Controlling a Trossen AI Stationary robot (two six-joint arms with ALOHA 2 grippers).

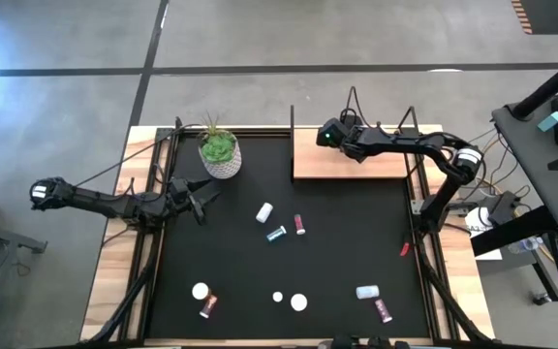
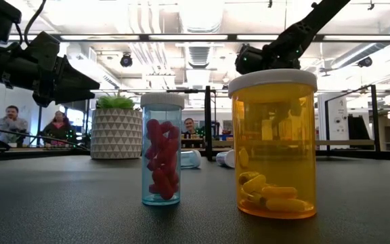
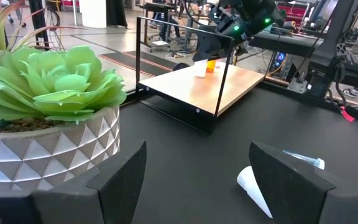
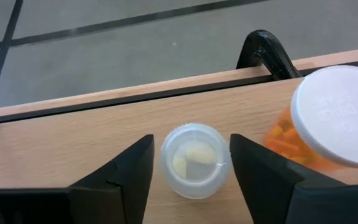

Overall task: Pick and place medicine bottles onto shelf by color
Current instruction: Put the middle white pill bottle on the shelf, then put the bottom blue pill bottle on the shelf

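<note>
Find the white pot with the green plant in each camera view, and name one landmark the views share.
High view: white pot at upper left, left of the shelf.
Low view: pot left of centre, far back.
Left wrist view: pot close up, nearer than the shelf.
Right wrist view: not in it.
Shared landmark: the shelf.

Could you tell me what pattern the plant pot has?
White raised triangles on the plant pot, clearest in the left wrist view.

Shelf (image 1: 349, 163) sits at the desk's (image 1: 356, 242) one o'clock, plant pot (image 1: 220, 155) at eleven. Two bottles (image 4: 194, 160) stand side by side on the shelf below the right tool (image 4: 191, 163). Other bottles (image 1: 276, 234) lie scattered from centre to six, left tool (image 1: 200, 197) at nine.
</note>
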